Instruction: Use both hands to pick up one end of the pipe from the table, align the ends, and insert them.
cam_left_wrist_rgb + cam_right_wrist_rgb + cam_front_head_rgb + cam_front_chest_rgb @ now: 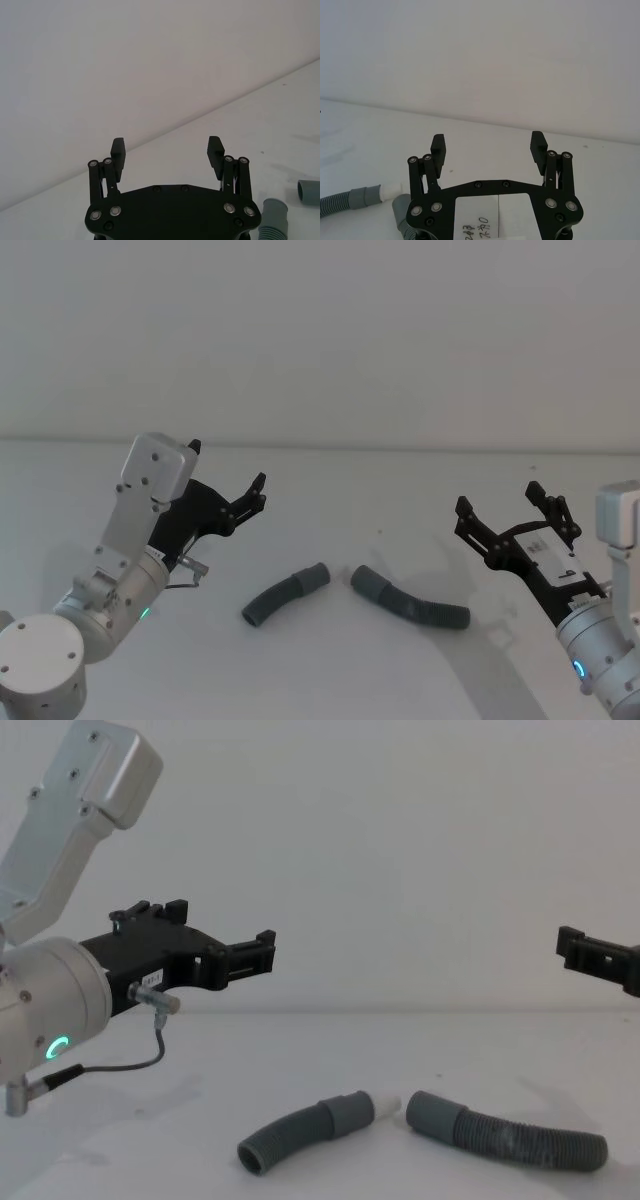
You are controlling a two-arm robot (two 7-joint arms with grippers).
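nothing of the job is done yet, as far as i can judge. my left end effector hangs in the air above the left part of the table, its fingers spread wide apart and holding nothing. my right end effector hangs above the right part, likewise wide apart and empty. neither one touches a hose.

both pieces of the pipe lie flat on the table between my two arms. the shorter curved hose is on the left, nearer my left arm, and the longer hose is on the right. the cuff with the white plug tip points toward the plain round-mouthed cuff. the two ends sit just beside each other with a small gap showing in the chest view, so they are not joined, and from the head view they meet at a slight angle, not in one line.

what is left is everything: bring each end effector down to its own hose near the cuff, clamp, lift both ends off the table, line up the white tip with the open mouth, and push it in. since the ends already almost face each other, i expect the aligning to be a small correction.
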